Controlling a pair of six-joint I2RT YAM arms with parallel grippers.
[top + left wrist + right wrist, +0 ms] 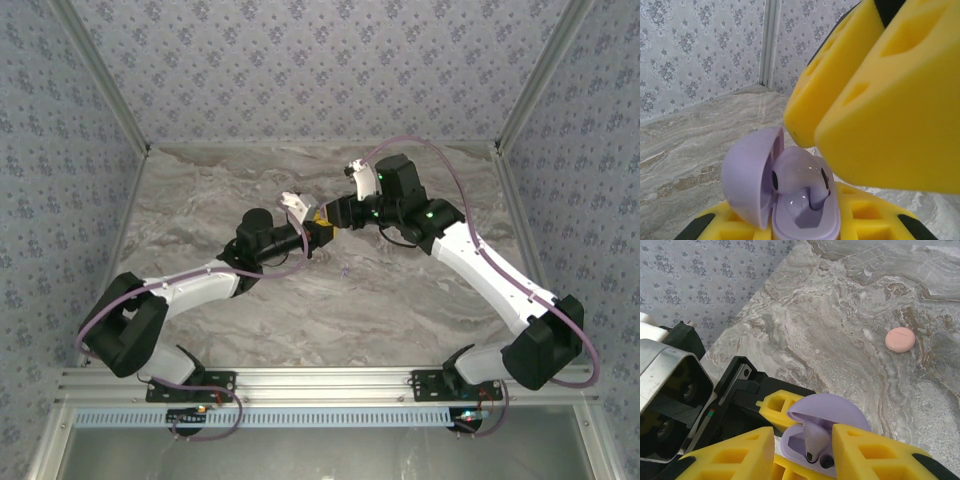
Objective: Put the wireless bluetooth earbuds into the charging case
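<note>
Left tool (796,226): clenched on the charging case (807,217), with yellow pads under and either side of the lilac base, holding it up off the table (840,315).
Case: lid (745,180) swung open and standing upright, mouth facing the other arm.
Earbud (816,437): there it is, a pale glossy lilac bud standing stem-down in the case's well. It looks part-seated, its rounded head still proud of the rim.
Right tool (802,433): straddling the bud with the jaws part-way apart. One pad sits close against it and there's a gap on the other side, so I read that as released, not pinching.
Where it's all happening: mid-table in the overhead view, the two arms nose to nose.
Also on the table: a pink disc (900,339), well apart from the action.
Handling: I'd judge the bud feather-light, hard and slick, and quick to squirt out of soft foam pads. It is best pinched lightly across the rounded head, keeping the stem free to slide down.
Case handling: stiff shell with a hinged lid. Hold it by the base, as now, and keep off the lid.
Next call: probably a gentle downward nudge to seat it.
</note>
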